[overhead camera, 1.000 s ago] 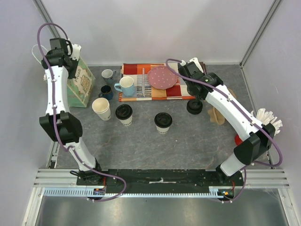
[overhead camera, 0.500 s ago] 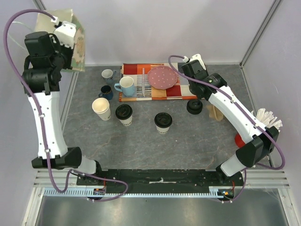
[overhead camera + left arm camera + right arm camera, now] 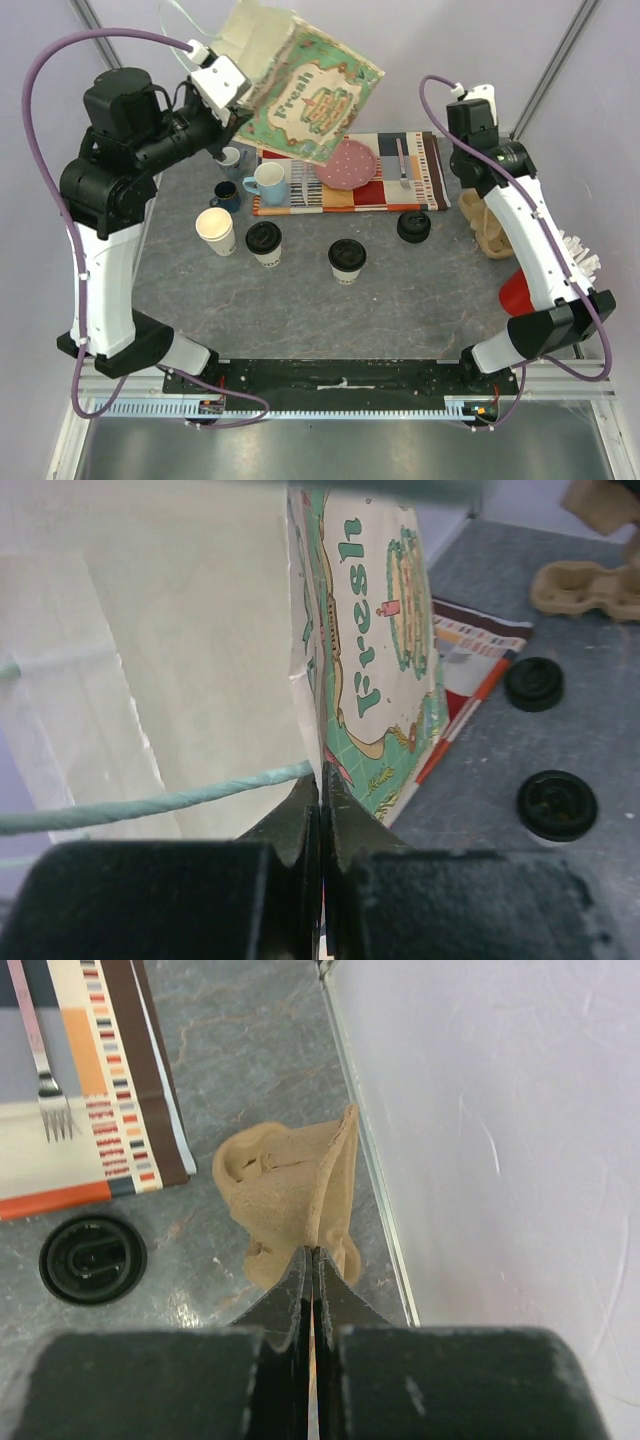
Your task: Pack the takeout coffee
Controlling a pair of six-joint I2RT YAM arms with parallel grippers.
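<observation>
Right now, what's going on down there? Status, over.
Left gripper shut on paper bag, held aloft. Right gripper shut on pulp carrier. Two lidded cups on table, unpacked. Nothing blocking them.

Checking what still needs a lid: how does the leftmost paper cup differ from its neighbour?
The leftmost cup is open, cream inside showing; its neighbour wears a black lid. The leftmost cup stands by the navy mug; its neighbour by the light-blue mug. Both stand upright on the table, unheld.
</observation>
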